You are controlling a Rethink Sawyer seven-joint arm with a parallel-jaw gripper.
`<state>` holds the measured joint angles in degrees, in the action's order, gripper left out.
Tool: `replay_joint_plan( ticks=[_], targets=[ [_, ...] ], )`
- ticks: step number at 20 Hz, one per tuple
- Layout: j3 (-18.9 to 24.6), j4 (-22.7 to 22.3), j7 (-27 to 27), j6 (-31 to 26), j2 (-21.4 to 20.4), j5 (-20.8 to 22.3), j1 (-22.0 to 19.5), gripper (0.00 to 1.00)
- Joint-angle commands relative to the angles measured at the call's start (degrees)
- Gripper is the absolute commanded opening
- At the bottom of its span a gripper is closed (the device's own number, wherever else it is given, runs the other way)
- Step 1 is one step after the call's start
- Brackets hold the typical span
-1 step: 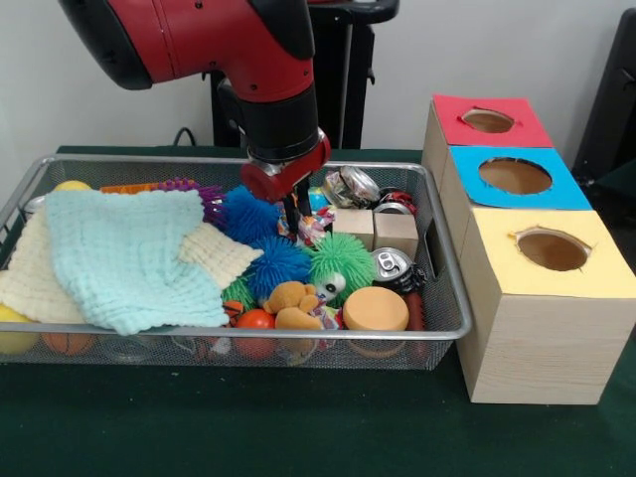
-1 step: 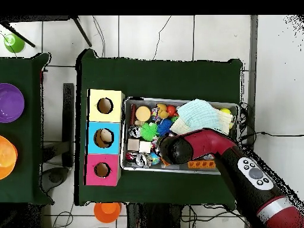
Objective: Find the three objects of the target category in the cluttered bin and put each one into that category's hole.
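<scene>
Red housing is tapering down to the gripper (image 1: 291, 211) at the frame's centre, its dark fingers reaching into the clutter of the wire bin (image 1: 449, 298); whether they are apart or clamped on anything I cannot tell, since the toys are hiding the tips. The work appears to be in the searching or picking stage; nothing is visibly being lifted. Just around the tips are lying a blue spiky ball (image 1: 248, 214), a second blue one (image 1: 279, 264), a green spiky ball (image 1: 341, 260) and two wooden cubes (image 1: 376, 229); which category is wanted is not showing. Next is calling for a secure grasp, then a carry right to the boxes with holes (image 1: 537, 248); the cloths (image 1: 124, 253) at left are covering more items.
</scene>
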<state>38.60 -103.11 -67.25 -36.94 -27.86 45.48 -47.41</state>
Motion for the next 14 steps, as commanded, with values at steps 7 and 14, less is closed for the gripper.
replay_joint_plan(
  ticks=[7,14],
  targets=[
    [2.5,1.4,6.8,-5.8,-2.9,-2.9,-1.1,0.0],
    [7.2,-3.3,4.9,-7.3,-10.7,-10.0,-2.2,0.0]
  ],
)
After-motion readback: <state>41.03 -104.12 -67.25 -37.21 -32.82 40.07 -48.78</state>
